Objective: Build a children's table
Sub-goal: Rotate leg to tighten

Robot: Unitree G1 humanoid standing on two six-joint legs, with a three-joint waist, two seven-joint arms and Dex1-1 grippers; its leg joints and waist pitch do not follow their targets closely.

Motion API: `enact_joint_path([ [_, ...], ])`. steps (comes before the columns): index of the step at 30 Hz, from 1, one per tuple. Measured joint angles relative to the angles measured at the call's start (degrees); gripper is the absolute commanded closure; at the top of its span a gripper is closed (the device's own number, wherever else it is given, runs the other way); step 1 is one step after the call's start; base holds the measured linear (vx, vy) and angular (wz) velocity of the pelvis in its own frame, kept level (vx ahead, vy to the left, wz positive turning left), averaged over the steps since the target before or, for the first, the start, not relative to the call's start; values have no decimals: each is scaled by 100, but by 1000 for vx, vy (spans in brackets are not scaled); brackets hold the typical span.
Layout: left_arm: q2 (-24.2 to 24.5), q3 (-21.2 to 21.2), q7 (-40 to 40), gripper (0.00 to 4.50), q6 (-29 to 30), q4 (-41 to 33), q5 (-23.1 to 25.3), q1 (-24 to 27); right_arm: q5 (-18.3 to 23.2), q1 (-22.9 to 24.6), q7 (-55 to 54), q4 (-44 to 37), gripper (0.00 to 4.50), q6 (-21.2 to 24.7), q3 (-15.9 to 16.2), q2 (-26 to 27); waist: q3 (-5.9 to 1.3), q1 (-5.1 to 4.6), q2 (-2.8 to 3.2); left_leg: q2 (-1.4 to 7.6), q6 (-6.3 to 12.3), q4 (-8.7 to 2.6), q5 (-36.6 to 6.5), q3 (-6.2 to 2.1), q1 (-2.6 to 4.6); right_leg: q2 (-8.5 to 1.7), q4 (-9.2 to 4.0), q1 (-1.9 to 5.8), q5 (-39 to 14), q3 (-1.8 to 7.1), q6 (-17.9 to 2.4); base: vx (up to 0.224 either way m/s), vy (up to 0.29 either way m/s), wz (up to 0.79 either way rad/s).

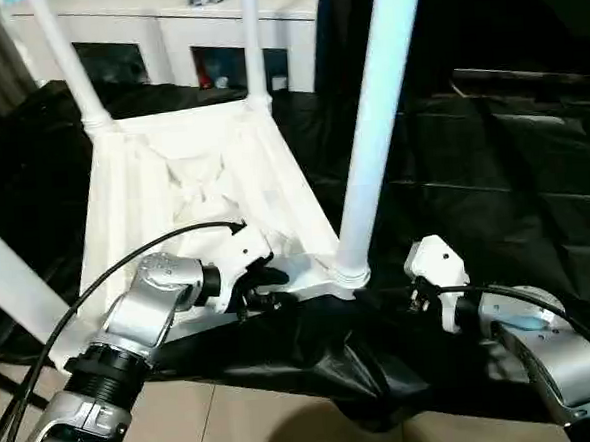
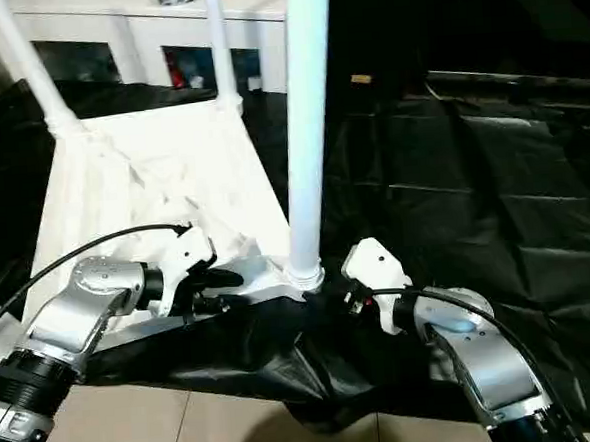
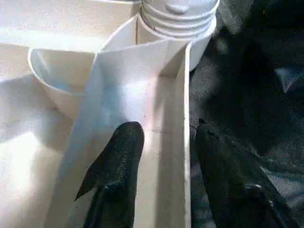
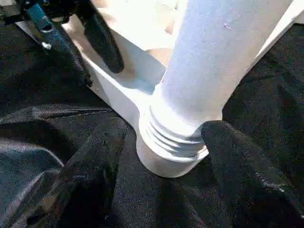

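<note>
Black sheet [image 1: 492, 169] over floor, upturned children's table [image 1: 202, 177], white cabinet [image 1: 163, 29] behind

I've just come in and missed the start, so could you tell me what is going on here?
A humanoid robot is assembling a white children's table, whose top lies upside down on black sheeting. Four legs stand in corner sockets. The left gripper straddles the top's near rim, fingers apart. The right gripper sits open around the base of the near leg at its socket.
</note>
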Motion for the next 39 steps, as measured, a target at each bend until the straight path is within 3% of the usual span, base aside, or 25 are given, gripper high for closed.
enact_joint_path([
  [5,30,1,-22,313,92,0,-5,-4,91,-48,21,98,155,0,0,49,-3,-4,-5,0,0,0,0,0,0,0,0,1,0,1,0,0,0,0],
  [9,37,3,-29,328,144,0,-20,-10,140,-178,96,312,128,21,-8,118,-5,-9,-7,0,0,0,0,1,0,0,1,2,0,1,0,0,0,0],
  [10,37,3,-36,363,157,0,-23,-13,160,-240,102,381,101,37,-19,154,-5,-11,-8,0,0,0,0,1,0,0,1,2,0,2,0,0,0,0],
  [21,-13,-84,-149,444,147,150,-25,-128,73,-736,145,911,19,-24,100,301,-9,-3,-17,-1,2,8,2,3,2,-2,10,6,2,2,-2,0,0,0],
  [28,-35,-85,-136,449,48,176,-16,-129,-57,-989,187,1265,19,-165,199,512,-11,-3,-22,-1,2,9,2,3,2,-3,14,7,4,2,-1,0,0,0],
  [39,-29,-83,-152,450,31,174,-20,-122,-123,-1316,119,1861,130,-293,209,699,-11,-4,-22,-1,2,10,3,3,2,-3,14,6,4,2,-2,0,0,0],
])
